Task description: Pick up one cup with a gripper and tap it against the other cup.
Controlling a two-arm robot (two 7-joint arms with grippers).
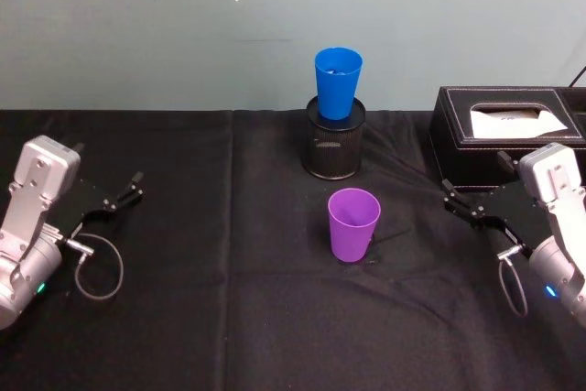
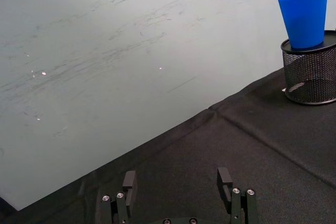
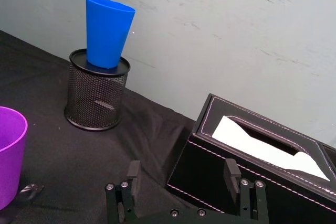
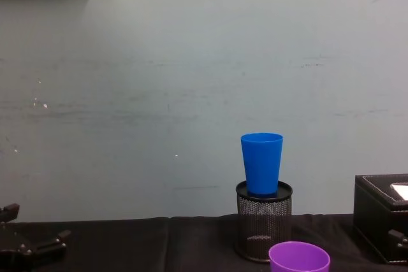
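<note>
The purple cup (image 1: 353, 223) stands upright on the black tablecloth near the middle, and its rim shows in the chest view (image 4: 299, 258) and the right wrist view (image 3: 8, 156). Behind it the blue cup (image 1: 338, 82) sits upright in the top of a black mesh pen holder (image 1: 334, 144), against the wall. My right gripper (image 1: 453, 199) rests open to the right of the purple cup, well apart from it, with nothing between its fingers (image 3: 133, 174). My left gripper (image 1: 128, 190) lies open at the far left, also empty.
A black tissue box (image 1: 508, 135) stands at the back right, just beyond my right gripper. The pale wall runs close behind the pen holder. Bare tablecloth (image 1: 229, 299) lies in front of and to the left of the purple cup.
</note>
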